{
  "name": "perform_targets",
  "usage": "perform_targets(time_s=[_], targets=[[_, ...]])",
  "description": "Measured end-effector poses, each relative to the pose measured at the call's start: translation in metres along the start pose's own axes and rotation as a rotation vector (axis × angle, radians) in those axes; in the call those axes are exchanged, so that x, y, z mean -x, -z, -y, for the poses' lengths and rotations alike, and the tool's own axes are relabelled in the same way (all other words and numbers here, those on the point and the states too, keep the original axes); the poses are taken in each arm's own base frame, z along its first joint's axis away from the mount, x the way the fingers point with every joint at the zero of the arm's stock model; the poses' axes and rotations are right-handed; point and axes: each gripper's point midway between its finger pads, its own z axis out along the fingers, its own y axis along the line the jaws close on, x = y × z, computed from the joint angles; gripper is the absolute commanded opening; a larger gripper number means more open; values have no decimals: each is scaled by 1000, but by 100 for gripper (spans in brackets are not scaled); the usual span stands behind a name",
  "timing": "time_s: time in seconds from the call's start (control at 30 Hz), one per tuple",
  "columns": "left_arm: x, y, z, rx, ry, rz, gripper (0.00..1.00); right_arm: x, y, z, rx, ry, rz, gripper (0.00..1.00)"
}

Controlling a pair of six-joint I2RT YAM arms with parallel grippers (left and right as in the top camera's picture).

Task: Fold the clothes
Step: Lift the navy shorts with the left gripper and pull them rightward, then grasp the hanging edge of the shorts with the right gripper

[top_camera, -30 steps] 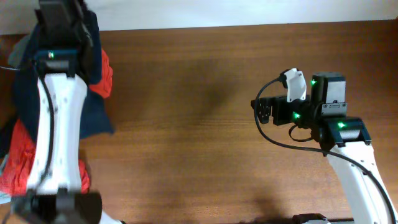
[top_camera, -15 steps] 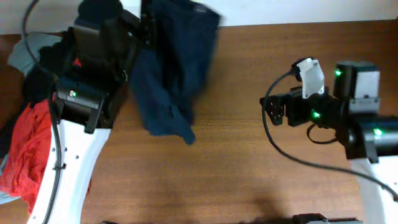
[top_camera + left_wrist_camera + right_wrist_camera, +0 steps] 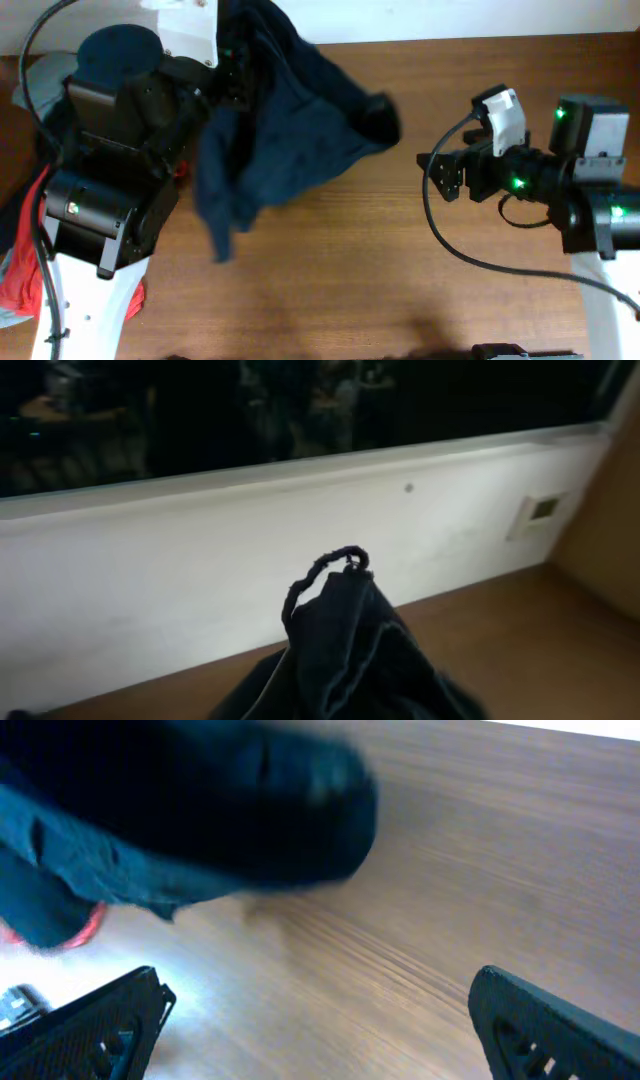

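Left fingers (image 3: 232, 62): pressed together, pinching the clothes (image 3: 280, 150), a dark navy garment. The garment hangs bunched from them over the counter (image 3: 350, 290) and drapes toward the right fingers (image 3: 95, 1020). Right fingers: spread wide, holding nothing, above the counter. The garment's nearest fold lies ahead of them, not touching.

The left arm (image 3: 110, 210) has swung from the 9 o'clock edge toward 12, lifting the navy garment (image 3: 290, 130) off the pile (image 3: 22, 265). The garment now hangs over the table, its loose end flung toward 3 o'clock.
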Motion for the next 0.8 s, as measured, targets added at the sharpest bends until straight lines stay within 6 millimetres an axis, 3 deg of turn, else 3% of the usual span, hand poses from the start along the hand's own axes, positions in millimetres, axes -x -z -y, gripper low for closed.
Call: perform_targets(time_s=[0.2, 0.37, 0.5, 0.8], targets=[[-1, 0, 6, -33, 4, -6, 1, 1, -15, -11, 146, -25, -13, 96], [-2, 0, 7, -43, 4, -7, 1, -3, -34, -10, 233, -161, -56, 83], [-3, 0, 8, -46, 6, -14, 1, -6, -50, -1, 258, -275, -91, 78], [-13, 0, 8, -47, 8, -55, 1, 2, -86, 39, 172, -432, -80, 77]])
